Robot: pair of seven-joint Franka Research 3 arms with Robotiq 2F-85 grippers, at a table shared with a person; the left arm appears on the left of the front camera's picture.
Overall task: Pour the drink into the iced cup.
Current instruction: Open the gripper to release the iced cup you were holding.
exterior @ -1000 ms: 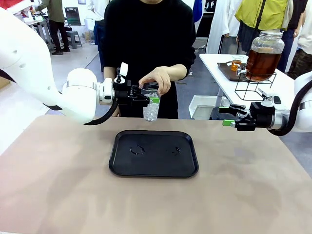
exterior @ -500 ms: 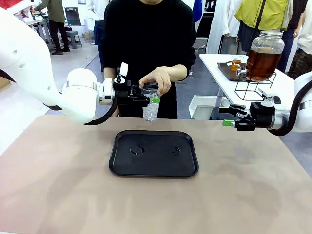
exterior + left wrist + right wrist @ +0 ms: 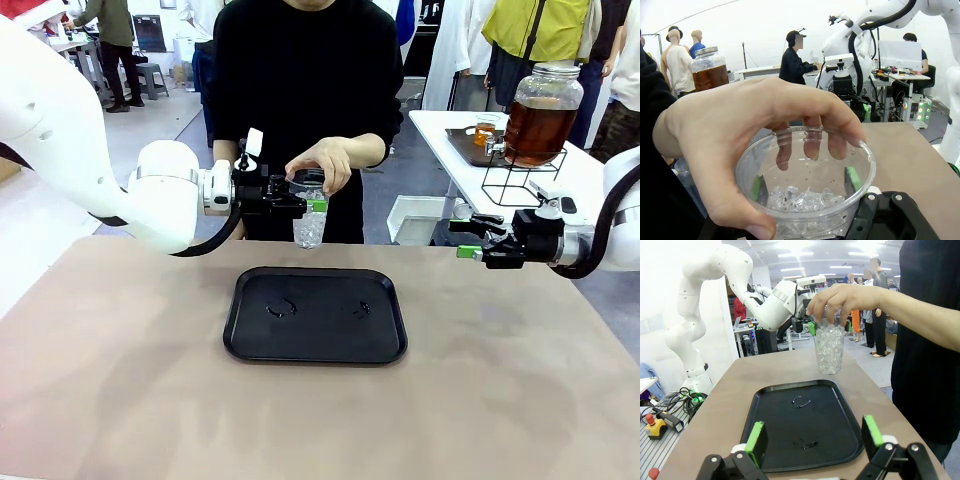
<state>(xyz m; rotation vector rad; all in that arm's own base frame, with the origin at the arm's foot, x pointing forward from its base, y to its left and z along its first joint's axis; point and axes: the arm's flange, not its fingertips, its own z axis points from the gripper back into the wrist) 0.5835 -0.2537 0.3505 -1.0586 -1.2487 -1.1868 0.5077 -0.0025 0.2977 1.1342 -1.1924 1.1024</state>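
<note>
A black tray (image 3: 315, 315) lies on the brown table (image 3: 120, 380).

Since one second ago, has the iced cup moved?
No. In the front view the iced cup sits at the same spot above the black tray, between left gripper and hand.

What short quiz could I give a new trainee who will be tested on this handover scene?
1. True or false: the left hand is shut on the iced cup.
2. What grips the cup's rim from above? A) the right hand B) the person's hand C) nothing
3. Fill in: the black tray on the table lies ___ the cup.

Key:
1. True; its green pads press the cup's sides in the left wrist view.
2. B, the person's hand; the right hand hangs open, apart, over the table's right side.
3. Below; the cup is held above the tray's far edge.
</note>
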